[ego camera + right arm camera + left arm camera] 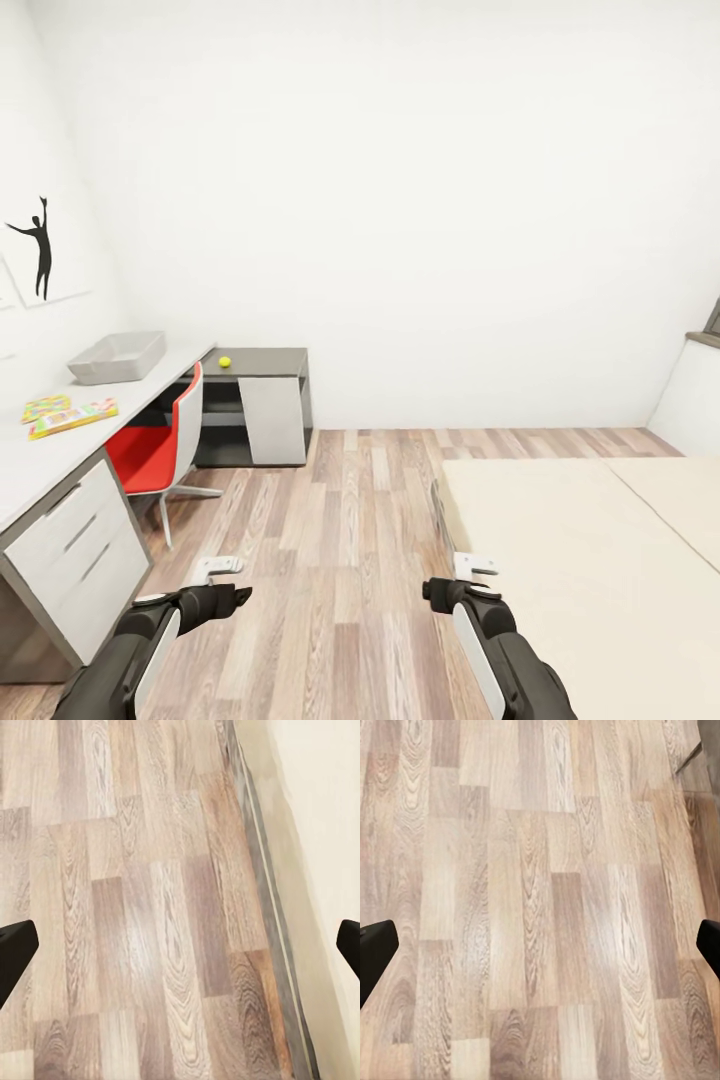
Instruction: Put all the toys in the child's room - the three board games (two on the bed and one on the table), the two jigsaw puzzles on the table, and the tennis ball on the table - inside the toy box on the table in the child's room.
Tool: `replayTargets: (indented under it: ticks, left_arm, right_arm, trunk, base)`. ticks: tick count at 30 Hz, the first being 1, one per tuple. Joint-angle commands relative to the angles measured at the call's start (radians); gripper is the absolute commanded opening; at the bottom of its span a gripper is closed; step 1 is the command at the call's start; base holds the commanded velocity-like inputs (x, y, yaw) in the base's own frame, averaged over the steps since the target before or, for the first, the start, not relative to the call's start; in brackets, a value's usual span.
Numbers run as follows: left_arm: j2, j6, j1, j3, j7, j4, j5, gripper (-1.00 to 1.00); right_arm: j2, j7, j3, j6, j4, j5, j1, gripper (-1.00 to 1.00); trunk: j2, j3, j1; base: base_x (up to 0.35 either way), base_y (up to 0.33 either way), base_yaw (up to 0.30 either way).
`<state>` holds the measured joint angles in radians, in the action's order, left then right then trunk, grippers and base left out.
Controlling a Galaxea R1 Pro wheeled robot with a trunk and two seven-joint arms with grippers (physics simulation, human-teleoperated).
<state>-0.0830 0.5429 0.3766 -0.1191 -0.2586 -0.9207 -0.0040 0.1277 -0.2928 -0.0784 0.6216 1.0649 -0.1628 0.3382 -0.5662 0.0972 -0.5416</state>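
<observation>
We see the toy box [118,357] on the tabletop [30,465] apparently empty; puzzles [68,413] and tennis ball [224,362] lie outside it. Both our left gripper [219,567] and right gripper [474,567] hold nothing, jaws spread wide. Nearly everything remains undone.

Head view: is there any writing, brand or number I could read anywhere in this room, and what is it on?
No text can be read in any of the pictures.
Flat printed toys on the table: colourful print, too small and blurred to read.
Wall picture: a black figure silhouette, no lettering.
Toy box, tennis ball, red chair: no visible labels.
</observation>
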Motion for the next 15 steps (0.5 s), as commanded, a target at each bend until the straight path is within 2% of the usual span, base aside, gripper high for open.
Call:
replayTargets:
  ticks: [1, 15]
  left_arm:
    - [0.000, 0.006, 0.001, -0.003, -0.005, -0.001, -0.001, 1.00]
    - [0.000, 0.006, 0.001, -0.002, -0.005, -0.001, -0.001, 1.00]
  right_arm:
    - [0.000, -0.009, -0.003, 0.003, 0.001, -0.011, 0.001, 1.00]
    - [0.000, -0.009, -0.004, 0.003, 0.001, -0.011, 0.001, 1.00]
  trunk:
    - [-0.002, 0.002, 0.000]
    - [-0.002, 0.002, 0.000]
  base:
    - [0.000, -0.039, 0.029]
    - [-0.006, -0.008, 0.006]
